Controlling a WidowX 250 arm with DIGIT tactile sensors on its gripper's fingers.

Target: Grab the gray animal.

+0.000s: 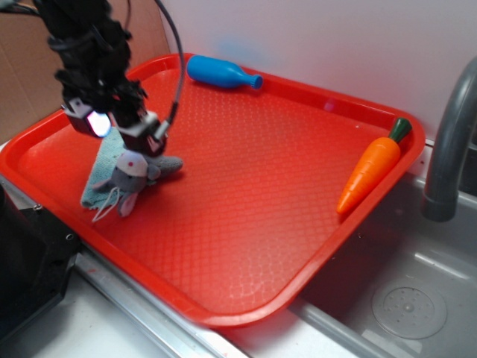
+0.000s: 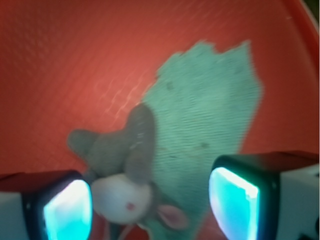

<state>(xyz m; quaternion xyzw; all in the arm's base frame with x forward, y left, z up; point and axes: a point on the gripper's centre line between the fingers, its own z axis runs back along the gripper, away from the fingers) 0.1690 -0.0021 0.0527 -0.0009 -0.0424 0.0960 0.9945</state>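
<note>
The gray animal (image 1: 133, 177) is a small plush toy with a pale face and a red nose, lying at the left of the red tray (image 1: 246, 194), partly on a light blue-green rag (image 1: 104, 175). From the wrist camera its pale head (image 2: 122, 197) sits low between my two glowing pads, close to the left pad (image 2: 67, 212), its gray body (image 2: 117, 147) stretching away from me. My gripper (image 1: 119, 128) hovers just above the toy, open, its jaws wide apart and nothing gripped (image 2: 150, 210).
A blue bottle-shaped toy (image 1: 220, 73) lies at the tray's far edge. An orange carrot (image 1: 373, 170) rests against the right rim. A sink basin (image 1: 406, 298) and gray faucet (image 1: 447, 142) stand to the right; cardboard (image 1: 22, 67) at back left.
</note>
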